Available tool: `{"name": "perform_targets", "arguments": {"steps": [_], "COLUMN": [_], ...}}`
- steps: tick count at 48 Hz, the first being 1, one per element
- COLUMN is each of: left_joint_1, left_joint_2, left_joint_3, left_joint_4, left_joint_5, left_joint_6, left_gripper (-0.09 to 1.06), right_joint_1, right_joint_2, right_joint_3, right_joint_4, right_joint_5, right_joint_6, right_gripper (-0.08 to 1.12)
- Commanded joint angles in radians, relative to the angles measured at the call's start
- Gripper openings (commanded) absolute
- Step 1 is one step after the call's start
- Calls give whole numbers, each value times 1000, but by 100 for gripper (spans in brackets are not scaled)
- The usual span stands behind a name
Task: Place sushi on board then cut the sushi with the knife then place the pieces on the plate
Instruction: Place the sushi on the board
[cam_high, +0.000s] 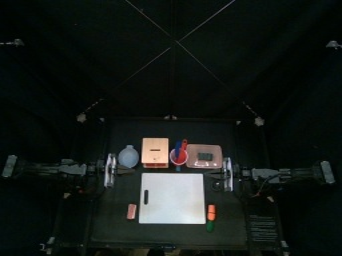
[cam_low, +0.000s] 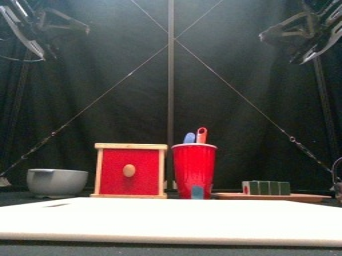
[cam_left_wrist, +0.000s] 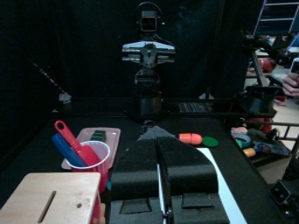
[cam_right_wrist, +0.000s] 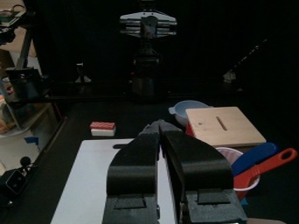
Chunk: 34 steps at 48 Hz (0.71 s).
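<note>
Green sushi roll (cam_low: 265, 187): you will find it whole, lying on the pink tray (cam_low: 310, 197) at the back right of the surface (cam_high: 114, 225), not on the board.
White board (cam_high: 174, 197): it lies flat at the front middle with nothing on it.
Red cup (cam_low: 194, 168): it stands upright just right of the wooden box, with the blue knife (cam_low: 189, 137) and the red knife (cam_low: 201, 133) handle-up inside it.
Wooden box (cam_low: 131, 170): at the back, left of the cup, with its red drawer front facing you.
Blue-grey bowl (cam_low: 56, 180): at the back left, beside the box.
Loose toys: a red-and-white toy (cam_right_wrist: 103, 128) lies off the board's left edge; an orange toy (cam_left_wrist: 190, 138) and a green toy (cam_left_wrist: 211, 140) lie off its right edge.
Left pincer (cam_left_wrist: 153, 133): your jaws are pressed together on nothing, at the surface's left side and clear of everything.
Right pincer (cam_right_wrist: 163, 129): jaws together and empty, at the right side, facing the left one across the board.
</note>
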Motion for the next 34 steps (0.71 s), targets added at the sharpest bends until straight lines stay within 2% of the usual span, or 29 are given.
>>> {"name": "perform_targets", "arguments": {"steps": [1, 7, 11, 20, 27, 34], "left_joint_1": [-3, -6, -8, -9, -11, -11], "left_joint_2": [72, 152, 204, 301, 351, 394], "left_joint_3": [-11, -20, -28, -54, -69, -77], "left_joint_4": [-26, -55, -63, -61, -61, -64], "left_joint_5": [-34, -67, -92, -147, -183, -207], "left_joint_6": [-2, 0, 2, 3, 3, 3], "left_gripper": [-3, -3, -3, -3, -3, -3], "right_joint_1": [0, -31, -81, -227, -354, -414], "right_joint_2": [18, 35, 54, 97, 149, 207], "right_joint_3": [-6, -23, -52, -127, -179, -212], "right_joint_4": [2, 8, 15, 23, 15, -31], "right_joint_5": [3, 66, 150, 394, 574, 675], "right_joint_6": [5, 9, 9, 6, -11, -43], "right_gripper": [0, 2, 3, 3, 4, 6]}}
